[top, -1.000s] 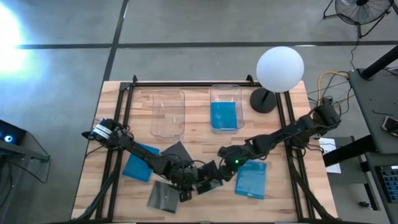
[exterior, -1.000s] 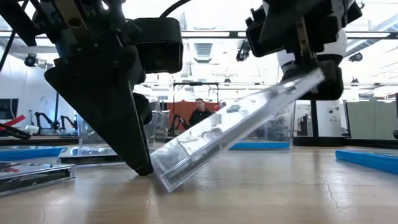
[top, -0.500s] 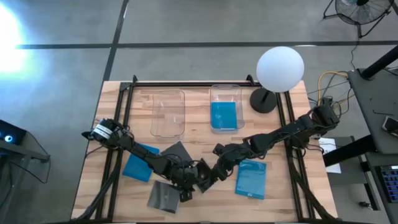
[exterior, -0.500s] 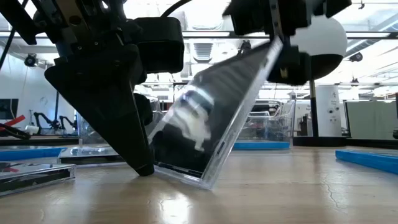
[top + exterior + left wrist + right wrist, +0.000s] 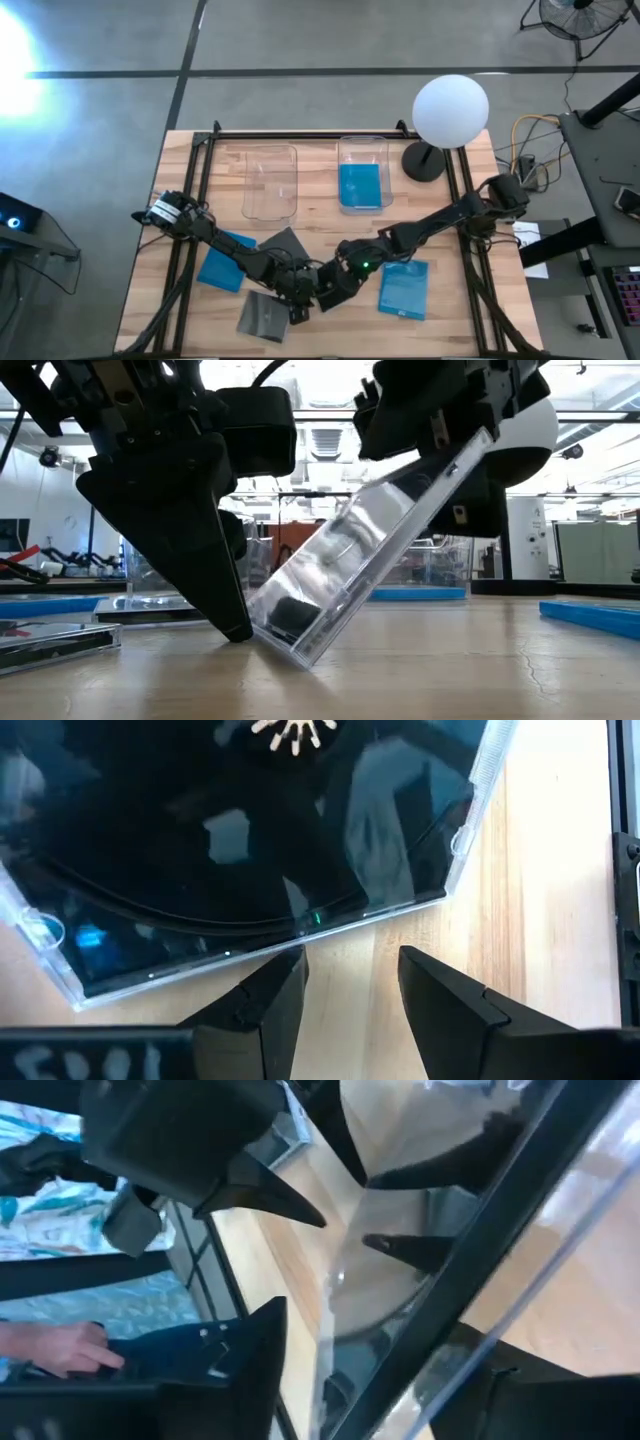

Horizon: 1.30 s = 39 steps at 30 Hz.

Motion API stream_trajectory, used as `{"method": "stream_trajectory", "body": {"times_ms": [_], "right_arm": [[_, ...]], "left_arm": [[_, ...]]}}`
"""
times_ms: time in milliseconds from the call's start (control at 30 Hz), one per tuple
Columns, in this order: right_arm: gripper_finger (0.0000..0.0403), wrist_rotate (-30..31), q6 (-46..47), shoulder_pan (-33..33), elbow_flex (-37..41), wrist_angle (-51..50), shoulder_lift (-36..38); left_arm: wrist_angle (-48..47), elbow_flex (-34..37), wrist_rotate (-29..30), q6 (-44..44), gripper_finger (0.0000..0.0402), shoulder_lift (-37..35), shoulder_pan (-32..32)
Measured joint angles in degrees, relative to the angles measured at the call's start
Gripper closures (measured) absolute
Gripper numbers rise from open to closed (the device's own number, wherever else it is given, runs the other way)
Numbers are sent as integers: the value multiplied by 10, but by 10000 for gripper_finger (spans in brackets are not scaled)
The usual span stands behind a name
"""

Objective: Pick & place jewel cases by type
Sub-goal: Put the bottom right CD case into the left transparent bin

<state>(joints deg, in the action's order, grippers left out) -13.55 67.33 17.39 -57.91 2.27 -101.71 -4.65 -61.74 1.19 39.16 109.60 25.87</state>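
A dark case [image 5: 350, 575] stands tilted on the table [image 5: 450, 670], propped between my two grippers.

Its lower edge rests on the wood and its upper edge sits between the fingers of my right gripper [image 5: 455, 465], which are still closing onto it, though the low view is crowded and I can't be sure the grip is firm. My left gripper [image 5: 345, 985] stands just beside the lower edge, fingers parted, holding nothing, tips against the wood. Near them lie another dark case [image 5: 265, 318] and a third [image 5: 285, 243], with a blue case [image 5: 223, 262] to my left and a blue case [image 5: 404, 288] to my right. Farther back, the right bin [image 5: 364, 150] holds a blue case [image 5: 362, 186] beside the left bin [image 5: 271, 183].
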Motion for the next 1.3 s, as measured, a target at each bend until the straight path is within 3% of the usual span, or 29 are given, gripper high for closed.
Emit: {"method": "stream_trajectory", "body": {"times_ms": [233,467,600,800,933,1133,1300], "right_arm": [[289,0,14,0,-9,0,-8],[338,0,48,0,0,-4,-5],[357,2,55,-1,0,-4,-2],[370,23,62,-2,1,-3,15],[370,56,75,-4,1,4,43],[370,113,78,-34,1,74,79],[369,123,78,-82,-3,146,79]], "left_arm": [[-3,1,8,1,251,-5,3],[-57,5,160,4,250,-45,40],[-115,3,189,22,250,-70,60],[-201,2,200,66,250,-95,91],[-278,3,272,142,251,-129,123],[-340,3,339,249,251,-234,163],[-370,2,372,295,251,-334,200]]}}
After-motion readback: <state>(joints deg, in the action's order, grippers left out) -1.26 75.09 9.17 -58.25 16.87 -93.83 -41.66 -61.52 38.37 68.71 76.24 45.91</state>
